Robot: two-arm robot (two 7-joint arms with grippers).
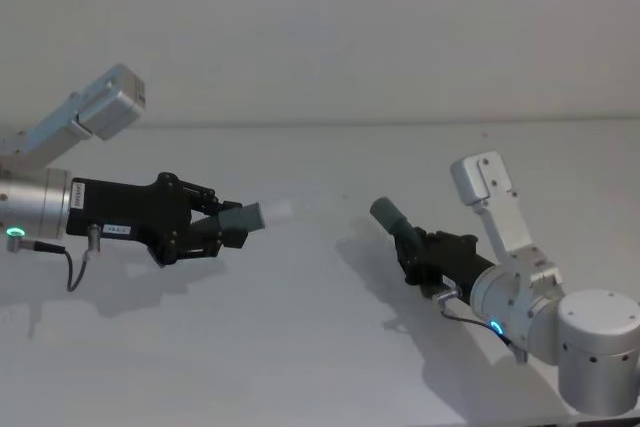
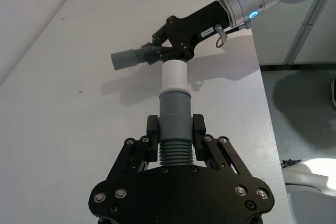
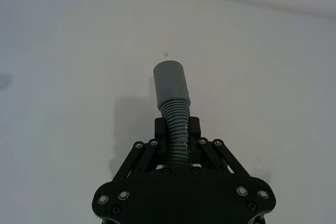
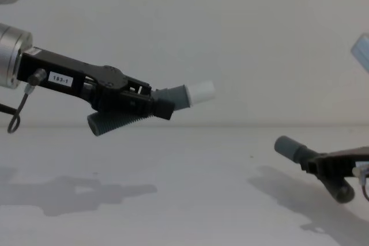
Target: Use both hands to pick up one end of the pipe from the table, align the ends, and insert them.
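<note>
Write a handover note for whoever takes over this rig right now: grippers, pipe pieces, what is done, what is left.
Left gripper: shut on the white-tipped piece, held above the table.
Right gripper: shut on the socket piece, lower, near the table.
Done: both pieces gripped.
Left: the ends are apart and not lined up. Align the white tip with the socket cuff, then insert.

There are two black hands, the left hand and the right hand, two corrugated pipe pieces, one white-tipped piece and one socket-ended piece, and one white table bearing small dark specks.
</note>
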